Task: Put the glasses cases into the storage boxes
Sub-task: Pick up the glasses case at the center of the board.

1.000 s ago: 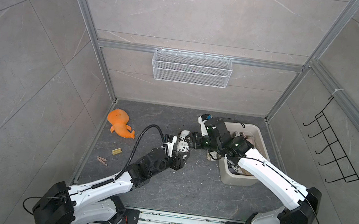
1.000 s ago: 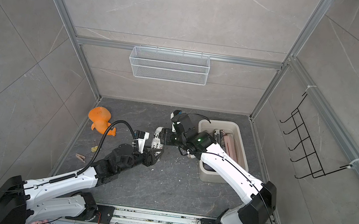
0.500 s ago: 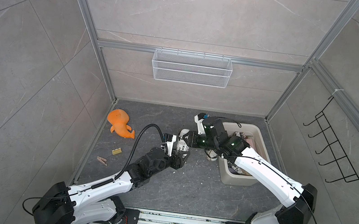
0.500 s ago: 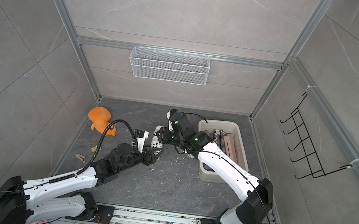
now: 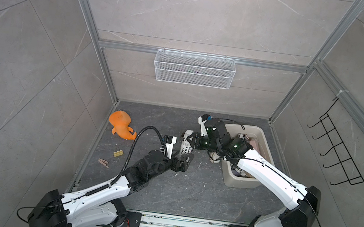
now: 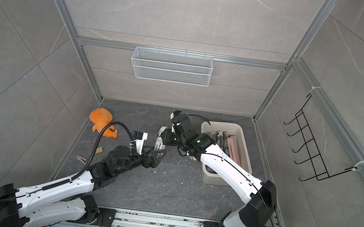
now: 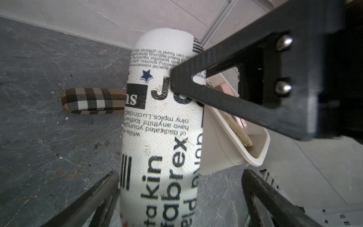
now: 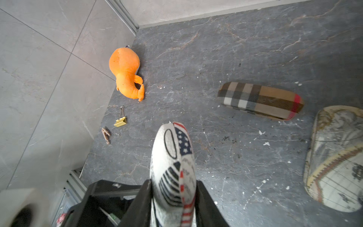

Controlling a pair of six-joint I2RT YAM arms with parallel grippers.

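Just changed: my left gripper was clamped on the newspaper-print case a second ago. It has now let go, and its fingers stand spread to either side of the case's end.
Right gripper: over that same second my right gripper has closed. It now pinches the other end of the case between both fingers, as its wrist view shows.
Case: it looks to be off the floor between the two arms. It is near the tub but not yet over its rim.
Tub: several cases already stand on edge inside.
Still out: a plaid case and a map-print case lie on the floor.
Meaning: I read the handover as done, with the right arm carrying alone.
Next: I would back the left arm clear, then swing the right arm to the tub.
Risk: the grip is at one end, so the long case could pivot.
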